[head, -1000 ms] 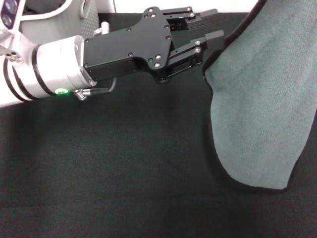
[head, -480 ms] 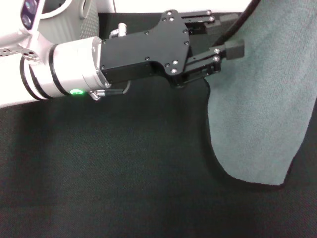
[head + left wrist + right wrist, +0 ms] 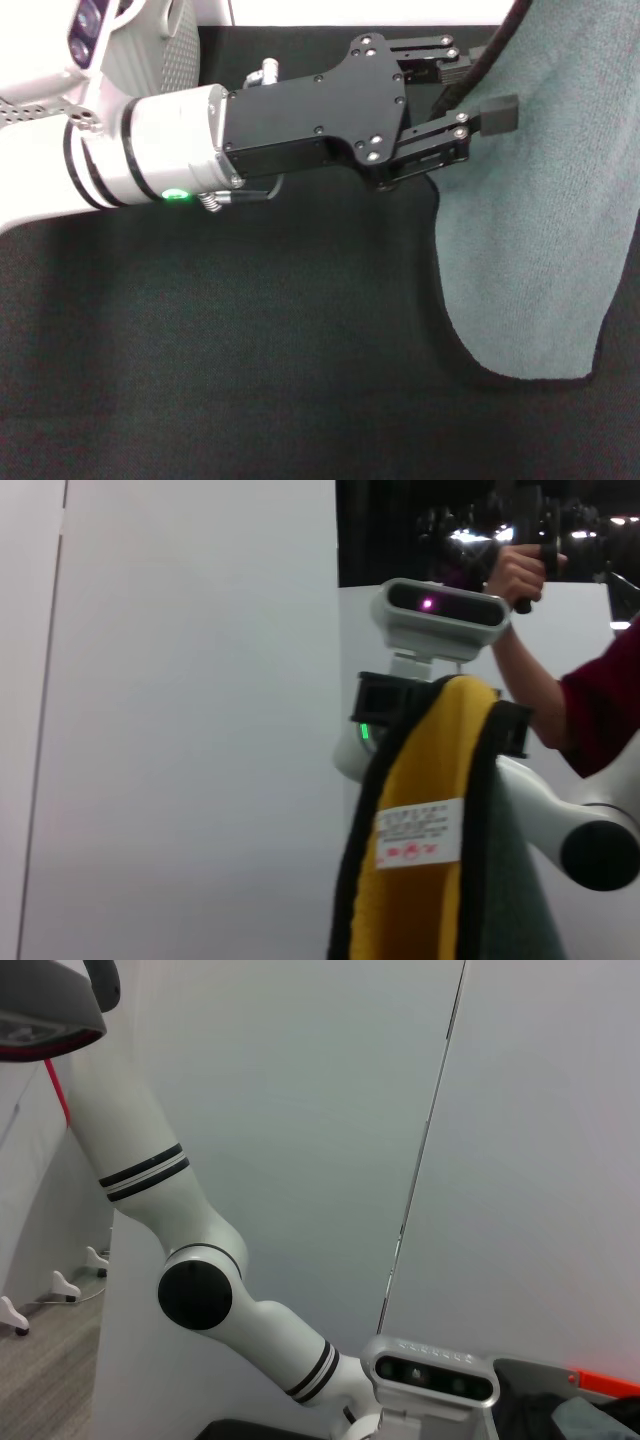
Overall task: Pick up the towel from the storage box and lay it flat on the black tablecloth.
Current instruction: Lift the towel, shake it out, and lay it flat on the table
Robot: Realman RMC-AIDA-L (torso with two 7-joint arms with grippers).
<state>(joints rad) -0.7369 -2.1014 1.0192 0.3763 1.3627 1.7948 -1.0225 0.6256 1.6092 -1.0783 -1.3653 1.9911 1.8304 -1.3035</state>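
Towel [image 3: 540, 230]: hangs on the right of the head view, grey-teal face toward the camera, black stitched edge running down its near side. Its lower end appears to reach the black tablecloth [image 3: 250, 380]; you cannot confirm contact.
Towel, second face: the left wrist view shows the orange-yellow side with a white care label [image 3: 418, 835], held up by the right tool's black fingers.
Handling: treat the towel as soft, light and limp. It will fold and swing under its own weight and will not keep its shape. Plush pile should grip well between pads, so slipping is a minor risk.
Where to hold: take the stitched edge near an upper corner. A grip on the middle would bunch the cloth and hinder flat laying.
Left tool [image 3: 480, 90]: fingers spread, straddling the towel's edge, one finger over the grey face and the other behind the edge. Nothing is pinched yet.
Left arm pose: reaches in from the left of the head view, roughly level above the table, wrist extended toward the towel.
Right tool: visible in the left wrist view, closed on the towel's top. The towel's upper end leaves the head view at the top right.
Storage box [image 3: 180, 35]: a perforated grey side shows at the top left behind the arm.
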